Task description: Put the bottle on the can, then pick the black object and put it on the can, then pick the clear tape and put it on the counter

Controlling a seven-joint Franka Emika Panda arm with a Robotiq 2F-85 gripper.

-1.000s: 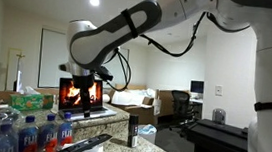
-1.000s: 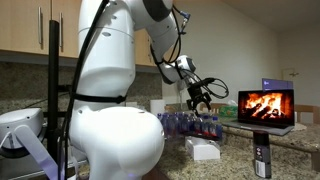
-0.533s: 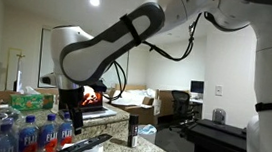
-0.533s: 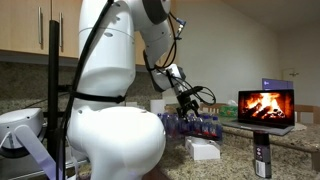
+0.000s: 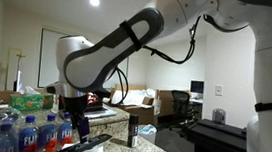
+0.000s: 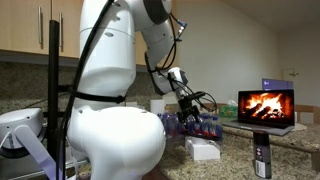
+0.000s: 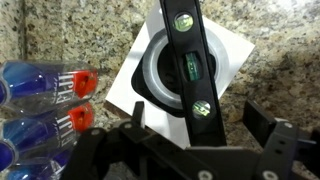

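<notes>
**Tool spread over black object, nothing held**

My tool is spread wide, with one dark finger on each side of the wrist view and nothing pinched between them. It hangs over the near end of the black object, and I cannot tell if it touches it.

The black object is a long flat bar with green vials set in its face. It lies diagonally across the clear tape. The tape is a whitish ring lying flat on a white box, and the bar crosses its hollow centre.

The box sits on the speckled granite bench. Just beside the box are water bottles with blue caps and red flowers on their labels, standing side by side.

In an exterior view my tool points down just above the black object. The bottle, slim and dark, stands upright on the bench, near the bar's far end and apart from it.

In an exterior view the bottle stands well apart from my tool, in front of an open laptop showing a fire picture.
</notes>
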